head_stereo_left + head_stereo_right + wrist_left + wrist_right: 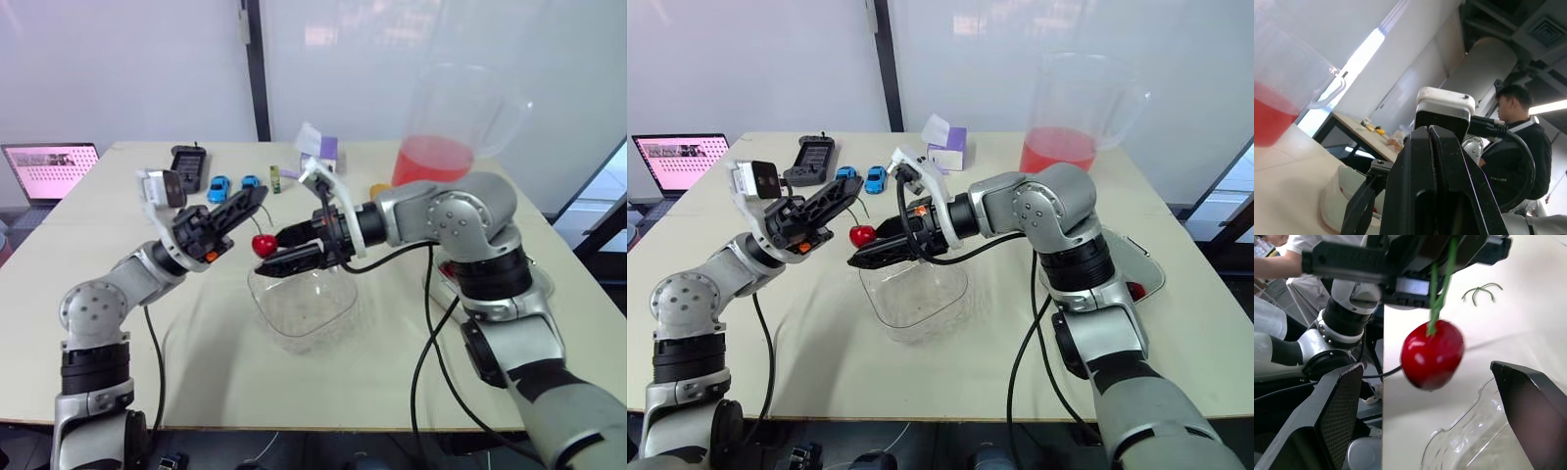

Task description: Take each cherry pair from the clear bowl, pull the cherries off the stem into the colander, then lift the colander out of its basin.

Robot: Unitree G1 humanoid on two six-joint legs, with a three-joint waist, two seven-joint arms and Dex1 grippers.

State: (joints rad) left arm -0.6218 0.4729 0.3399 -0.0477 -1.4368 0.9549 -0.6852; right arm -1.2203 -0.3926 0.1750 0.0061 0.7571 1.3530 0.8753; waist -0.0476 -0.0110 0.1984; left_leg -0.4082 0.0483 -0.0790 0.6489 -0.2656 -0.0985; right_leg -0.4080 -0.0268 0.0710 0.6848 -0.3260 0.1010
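Cherry (264, 244): hangs by its stem (1439, 289) over the clear bowl (304, 318), at its 11 o'clock rim. Left jaws: pinched shut on the stem. Right jaws: spread wide either side of the fruit, not touching. Hazard: pulled here, it likely falls into the bowl or onto the worktop (196, 333), missing the colander
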